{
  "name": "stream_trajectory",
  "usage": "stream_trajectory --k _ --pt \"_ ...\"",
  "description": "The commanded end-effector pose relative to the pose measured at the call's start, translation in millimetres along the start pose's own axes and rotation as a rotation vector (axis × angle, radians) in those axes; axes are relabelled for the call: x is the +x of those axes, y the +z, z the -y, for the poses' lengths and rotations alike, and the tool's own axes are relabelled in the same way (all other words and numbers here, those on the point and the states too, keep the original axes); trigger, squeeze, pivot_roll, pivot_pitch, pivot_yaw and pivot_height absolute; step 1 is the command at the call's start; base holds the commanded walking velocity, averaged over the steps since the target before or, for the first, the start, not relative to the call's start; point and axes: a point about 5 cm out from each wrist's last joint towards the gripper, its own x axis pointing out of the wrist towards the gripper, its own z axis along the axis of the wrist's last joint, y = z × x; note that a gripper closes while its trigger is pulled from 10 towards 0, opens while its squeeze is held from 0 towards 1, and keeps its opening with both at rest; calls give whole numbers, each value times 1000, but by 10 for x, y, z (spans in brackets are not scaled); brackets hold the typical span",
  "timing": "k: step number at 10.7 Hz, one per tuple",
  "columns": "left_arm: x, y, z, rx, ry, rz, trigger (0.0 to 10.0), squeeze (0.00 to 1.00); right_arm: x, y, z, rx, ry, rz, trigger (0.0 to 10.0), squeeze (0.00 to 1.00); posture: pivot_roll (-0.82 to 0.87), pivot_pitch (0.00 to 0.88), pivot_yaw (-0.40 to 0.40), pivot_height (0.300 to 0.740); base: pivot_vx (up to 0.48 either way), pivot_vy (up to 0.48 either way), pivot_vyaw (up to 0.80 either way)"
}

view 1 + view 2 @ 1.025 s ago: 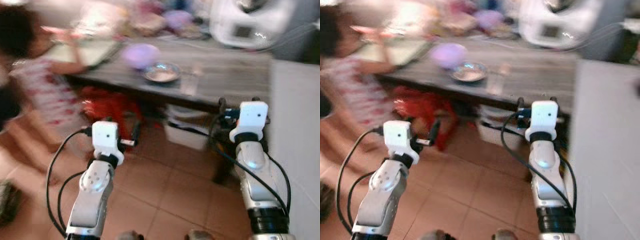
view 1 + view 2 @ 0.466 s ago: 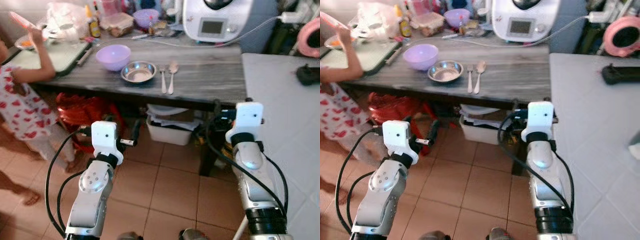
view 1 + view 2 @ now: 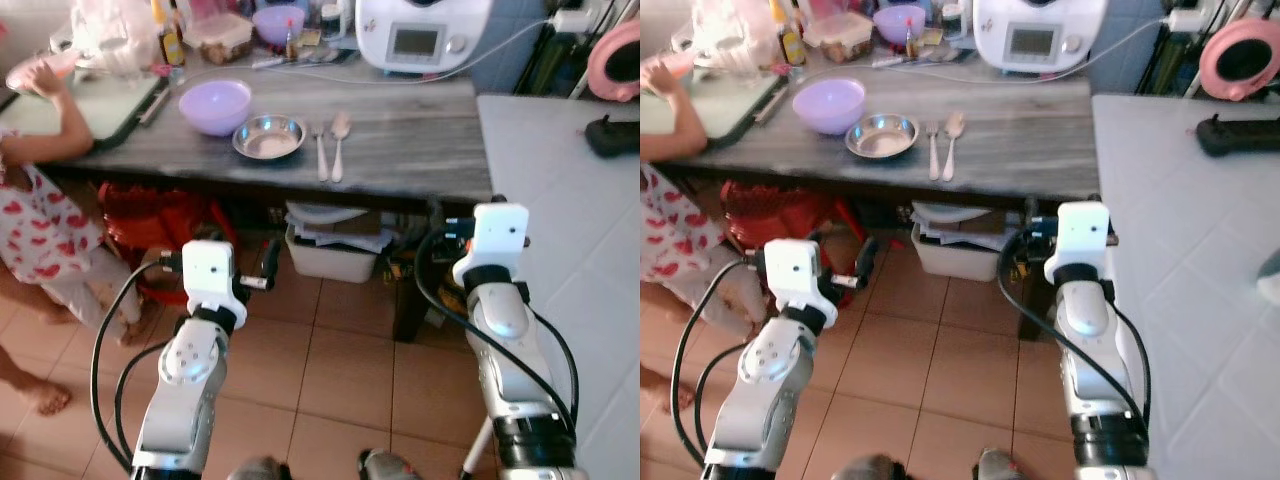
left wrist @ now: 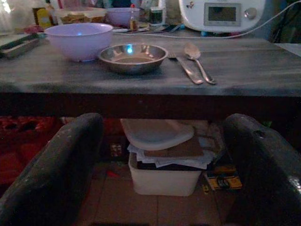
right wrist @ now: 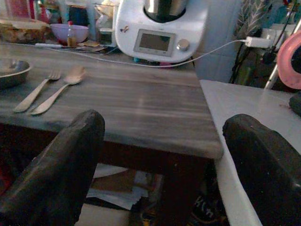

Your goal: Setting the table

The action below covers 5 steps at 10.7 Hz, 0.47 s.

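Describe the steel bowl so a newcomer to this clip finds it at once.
Start at the long grey wooden table ahead of the robot. Near its front edge sit a purple bowl, then the steel bowl, then a fork and spoon. It is the shallow, shiny metal one, lower than the purple bowl.

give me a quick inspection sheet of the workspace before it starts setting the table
surface: dark wooden table, streaked grey top.
job's things: purple bowl, steel bowl beside it, then fork and spoon side by side.
clutter: bottles, containers and a white appliance along the far edge.
grippers: left gripper and right gripper open, empty, short of the table.
cables: white cord in front of the appliance.
surroundings: person at the table's left; white bin underneath; tiled floor.
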Motion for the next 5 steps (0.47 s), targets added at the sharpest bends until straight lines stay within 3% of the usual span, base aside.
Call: stream_trajectory --k 1,2,5 --pt "1 10 -31 8 6 -2 10000 0 23 41 -25 14 6 10 10000 0 -34 41 74 740 -259 0 -444" --pt "6 12 -32 7 5 -2 10000 0 27 41 -26 14 5 9 10000 0 -34 39 75 740 -334 0 0" --pt "9 19 -28 9 1 6 10000 0 35 33 -25 14 -3 5 10000 0 -29 44 69 740 0 0 0"
